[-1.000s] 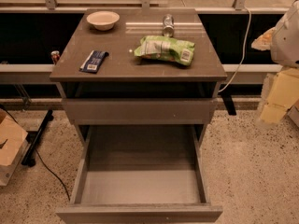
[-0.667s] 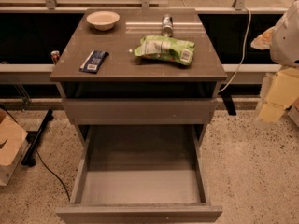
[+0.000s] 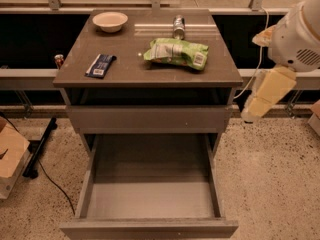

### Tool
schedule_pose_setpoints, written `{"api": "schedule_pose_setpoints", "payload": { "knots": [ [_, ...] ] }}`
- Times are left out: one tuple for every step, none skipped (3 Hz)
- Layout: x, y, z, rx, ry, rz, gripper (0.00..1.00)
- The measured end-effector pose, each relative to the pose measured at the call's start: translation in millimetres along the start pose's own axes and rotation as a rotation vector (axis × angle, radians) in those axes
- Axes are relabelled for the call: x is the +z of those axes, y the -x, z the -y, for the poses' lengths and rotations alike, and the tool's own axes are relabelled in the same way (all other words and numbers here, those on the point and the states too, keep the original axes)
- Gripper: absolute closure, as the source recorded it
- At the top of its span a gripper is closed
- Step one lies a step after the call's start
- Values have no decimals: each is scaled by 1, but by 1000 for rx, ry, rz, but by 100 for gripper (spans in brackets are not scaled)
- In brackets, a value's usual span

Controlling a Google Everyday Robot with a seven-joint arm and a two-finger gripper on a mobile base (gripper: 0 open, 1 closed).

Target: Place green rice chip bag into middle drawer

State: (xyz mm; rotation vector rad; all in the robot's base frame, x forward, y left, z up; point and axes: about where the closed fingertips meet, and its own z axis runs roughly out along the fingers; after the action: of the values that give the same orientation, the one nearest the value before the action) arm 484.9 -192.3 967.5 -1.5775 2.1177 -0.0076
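One high camera faces down onto the cabinet point(image 3: 131, 66) front, pincer point(image 3: 248, 115) at right.

Bag point(image 3: 176, 53) atop, drawer point(image 3: 150, 200) open, tool point(image 3: 251, 110) right

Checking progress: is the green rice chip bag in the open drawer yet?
No: the green rice chip bag lies on the cabinet top, the middle drawer holds nothing, and the gripper hangs off to the right.

Arm point(image 3: 296, 36) at right edge, end effector point(image 3: 250, 114) hanging low
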Motion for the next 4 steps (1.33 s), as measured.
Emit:
{"api": "schedule_pose_setpoints", "payload": {
  "knots": [
    [28, 14, 32, 20, -31, 86, 0],
    [28, 14, 32, 20, -31, 86, 0],
    [38, 25, 35, 0, -39, 88, 0],
    [60, 43, 54, 12, -64, 135, 0]
  ]
}}
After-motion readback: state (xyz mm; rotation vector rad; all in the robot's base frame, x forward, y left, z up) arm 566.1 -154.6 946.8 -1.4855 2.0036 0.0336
